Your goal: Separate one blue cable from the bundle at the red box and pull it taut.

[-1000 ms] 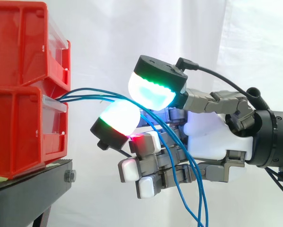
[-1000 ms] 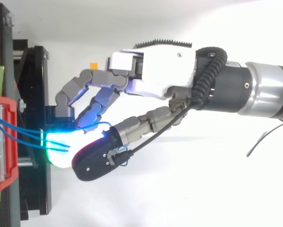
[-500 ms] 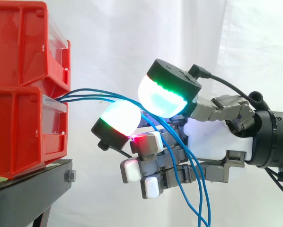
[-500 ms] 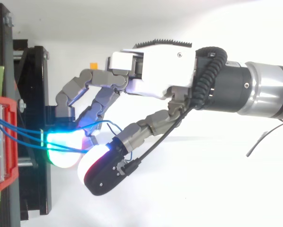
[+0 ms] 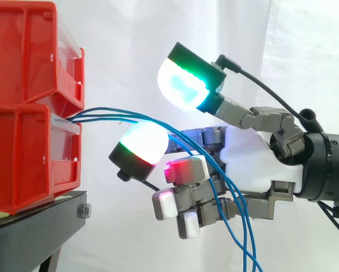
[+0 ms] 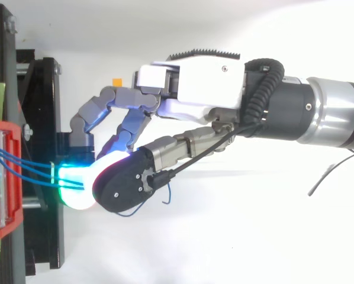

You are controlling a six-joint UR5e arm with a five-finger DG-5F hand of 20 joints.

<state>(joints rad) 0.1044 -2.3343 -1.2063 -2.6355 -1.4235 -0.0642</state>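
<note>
Blue cables [image 5: 107, 117] leave the red box [image 5: 22, 158] as a bundle, drape over one glowing pad [image 5: 144, 141] of the hand [image 5: 254, 164] and hang past its palm. The hand is partly open, with its upper pad [image 5: 183, 85] raised clear, probably ready to pinch one strand.

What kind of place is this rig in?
Probably a robotics lab test bench: a white curtain behind, red bins on a black stand, and a robot hand among blue cables.

Black stand [image 5: 36, 222] low left, bolt [image 5: 83, 211] on front edge; white curtain [image 5: 130, 45] behind.
</note>
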